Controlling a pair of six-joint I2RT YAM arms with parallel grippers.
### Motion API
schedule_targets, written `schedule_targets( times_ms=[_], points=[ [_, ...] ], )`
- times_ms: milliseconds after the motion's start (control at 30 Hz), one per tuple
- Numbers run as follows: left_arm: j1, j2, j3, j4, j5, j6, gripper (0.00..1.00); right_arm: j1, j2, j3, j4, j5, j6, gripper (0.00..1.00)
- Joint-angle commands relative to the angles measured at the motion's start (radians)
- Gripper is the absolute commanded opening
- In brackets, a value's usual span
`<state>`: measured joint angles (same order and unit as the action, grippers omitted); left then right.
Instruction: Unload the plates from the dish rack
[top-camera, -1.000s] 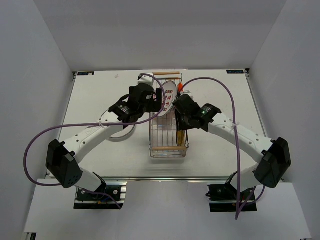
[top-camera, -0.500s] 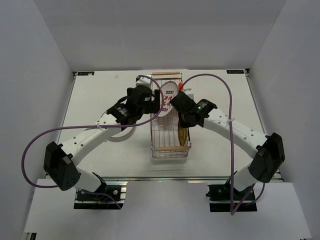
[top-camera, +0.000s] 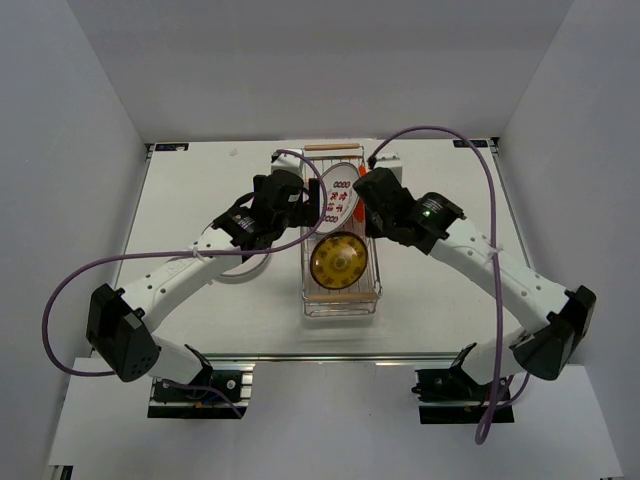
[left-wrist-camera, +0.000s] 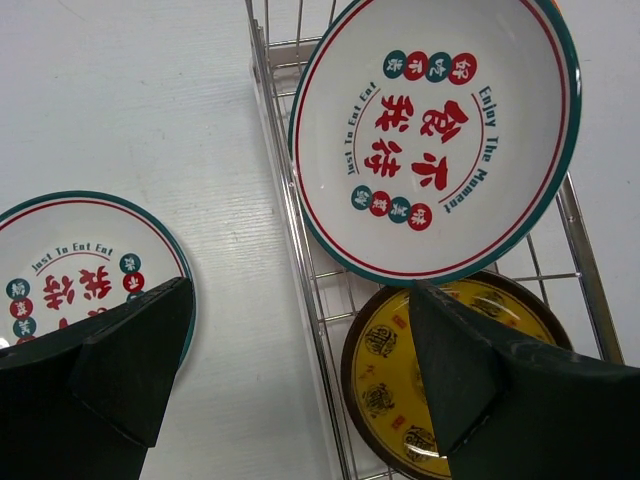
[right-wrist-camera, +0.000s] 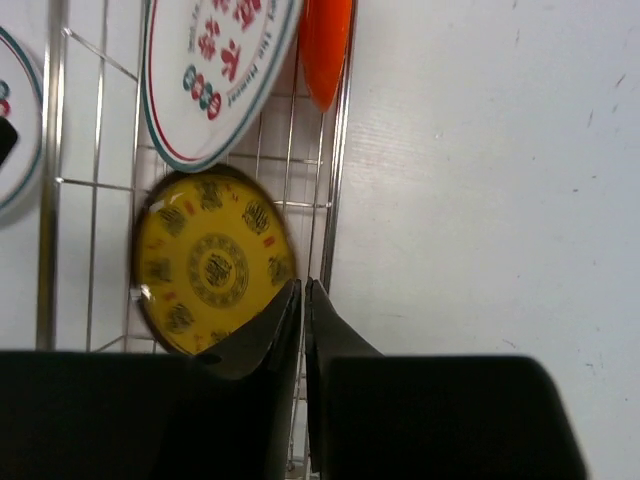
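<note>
Long silver wire dish rack (top-camera: 338, 296), wooden bar handles, at the centre of the white desk (top-camera: 200, 190).
Contents: round yellow-brown patterned plate (top-camera: 338, 262), lying flat on the rack floor; white green-rimmed plate with red characters (left-wrist-camera: 435, 140), leaning at the far end; orange-red plate (right-wrist-camera: 325, 45), on edge beside it.
Matching green-rimmed plate (left-wrist-camera: 80, 265) on the desk, left of the rack.
Left end effector (left-wrist-camera: 300, 300) — released, fingers spread wide over the rack's left wall.
Right end effector (right-wrist-camera: 303, 290) — clenched, gripping nothing, over the rack's right wall.
</note>
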<state>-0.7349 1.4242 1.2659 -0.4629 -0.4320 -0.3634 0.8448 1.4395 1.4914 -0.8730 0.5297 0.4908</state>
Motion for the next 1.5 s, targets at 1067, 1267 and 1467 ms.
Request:
schedule_targets(
  times_ms=[1067,1267,1467],
  points=[
    [0.014,-0.222,-0.194,-0.051,-0.124,-0.069,0.98,-0.075,0.136,-0.04,0.221,-0.519,-0.787,0.89],
    [0.014,-0.275,-0.217,-0.105,-0.208,-0.106,0.98,-0.084,0.283,0.038,0.155,-0.563,-0.844,0.89],
    [0.014,-0.315,-0.232,-0.134,-0.254,-0.124,0.98,-0.09,0.366,0.07,0.095,-0.557,-0.871,0.89]
  ],
)
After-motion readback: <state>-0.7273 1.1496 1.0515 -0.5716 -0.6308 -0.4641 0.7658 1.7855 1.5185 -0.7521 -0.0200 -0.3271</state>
